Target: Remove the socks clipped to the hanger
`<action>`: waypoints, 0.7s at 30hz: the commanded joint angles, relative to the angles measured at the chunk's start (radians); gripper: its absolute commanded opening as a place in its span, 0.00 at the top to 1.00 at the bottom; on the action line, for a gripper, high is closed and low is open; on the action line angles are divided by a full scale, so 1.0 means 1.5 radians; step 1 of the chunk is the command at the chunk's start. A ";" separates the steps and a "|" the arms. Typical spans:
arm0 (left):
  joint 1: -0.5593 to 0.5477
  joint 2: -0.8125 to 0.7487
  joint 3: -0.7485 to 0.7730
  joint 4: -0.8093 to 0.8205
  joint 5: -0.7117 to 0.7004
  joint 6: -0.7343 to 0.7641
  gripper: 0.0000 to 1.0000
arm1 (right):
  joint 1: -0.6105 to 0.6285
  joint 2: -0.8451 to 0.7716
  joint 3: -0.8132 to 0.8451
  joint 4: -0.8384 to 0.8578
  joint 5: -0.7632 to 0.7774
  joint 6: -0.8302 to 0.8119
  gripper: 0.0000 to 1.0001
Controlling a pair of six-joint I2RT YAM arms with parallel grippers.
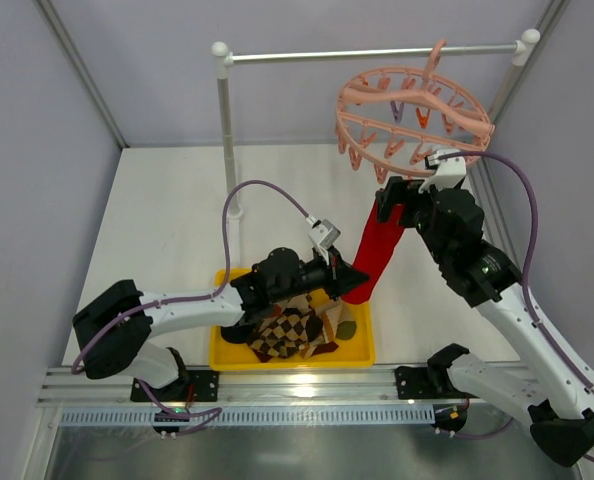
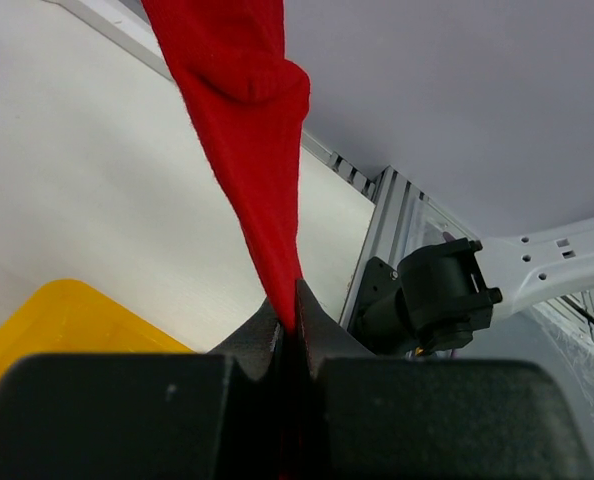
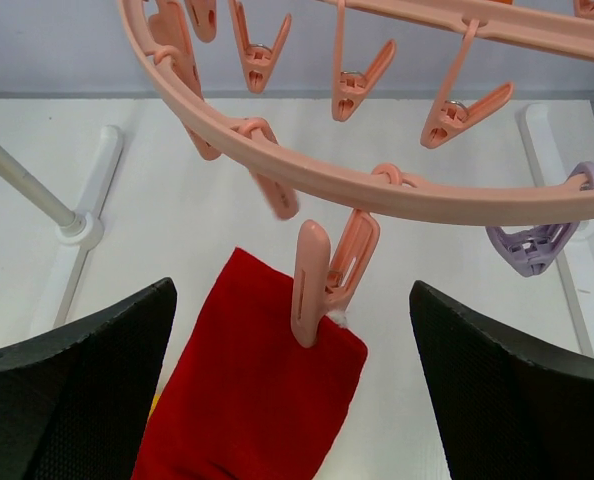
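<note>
The left gripper (image 2: 295, 300) is pinched tight on the lower end of the red sock (image 1: 377, 250), with the fabric squeezed between its two black fingers. From there the sock runs up taut towards one o'clock. Its top edge is caught in a pink clip (image 3: 312, 290) that hangs from the rim of the hanger (image 3: 377, 185).

The right gripper (image 1: 409, 200) is up at that clip with its jaws spread wide. One finger stands at nine o'clock of the clip and the other at three o'clock, and in the wrist view neither touches clip or sock.

The hanger's hook is over the metal bar of the rail stand (image 1: 377, 52), out at one o'clock near the far right corner. The ring sits tilted, and its other clips that I can see dangle bare. One clip (image 3: 532, 245) on the rim is pale purple rather than pink.

Below the left arm, at six o'clock by the near edge, sits a yellow tray (image 1: 227, 350). It holds loose socks, with an argyle sock (image 1: 292, 330) on top; the others I can't make out clearly.

The table (image 1: 177, 220) is a plain off-white sheet. The stand's white upright post is planted on it around eleven o'clock. Plain pale grey walls (image 1: 47, 150) close in the left, back and right sides. A ribbed aluminium rail (image 1: 277, 385) runs along the front where both arms are bolted down.
</note>
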 commanded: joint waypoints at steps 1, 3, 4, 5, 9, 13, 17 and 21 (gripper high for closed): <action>-0.004 -0.028 0.000 0.013 0.017 -0.007 1.00 | -0.014 0.018 0.010 0.036 -0.010 -0.009 0.02; -0.004 -0.030 0.001 0.005 0.012 -0.005 1.00 | -0.029 0.024 0.007 0.045 -0.018 -0.011 0.03; -0.004 -0.031 0.001 0.003 0.011 -0.004 1.00 | -0.035 0.031 0.004 0.052 -0.025 -0.012 0.03; -0.004 -0.032 0.001 0.001 0.011 -0.003 1.00 | -0.046 0.033 0.002 0.059 -0.041 -0.011 0.03; -0.004 -0.033 0.001 -0.005 0.007 -0.001 1.00 | -0.062 0.045 -0.002 0.082 -0.058 -0.010 0.05; -0.004 -0.033 0.002 -0.007 0.003 0.000 1.00 | -0.072 0.051 -0.011 0.102 -0.070 -0.007 0.14; -0.004 -0.034 0.004 -0.013 0.001 0.003 1.00 | -0.076 0.041 -0.025 0.134 -0.079 -0.005 0.29; -0.004 -0.036 0.008 -0.020 -0.001 0.008 1.00 | -0.077 0.029 -0.038 0.156 -0.073 0.003 0.43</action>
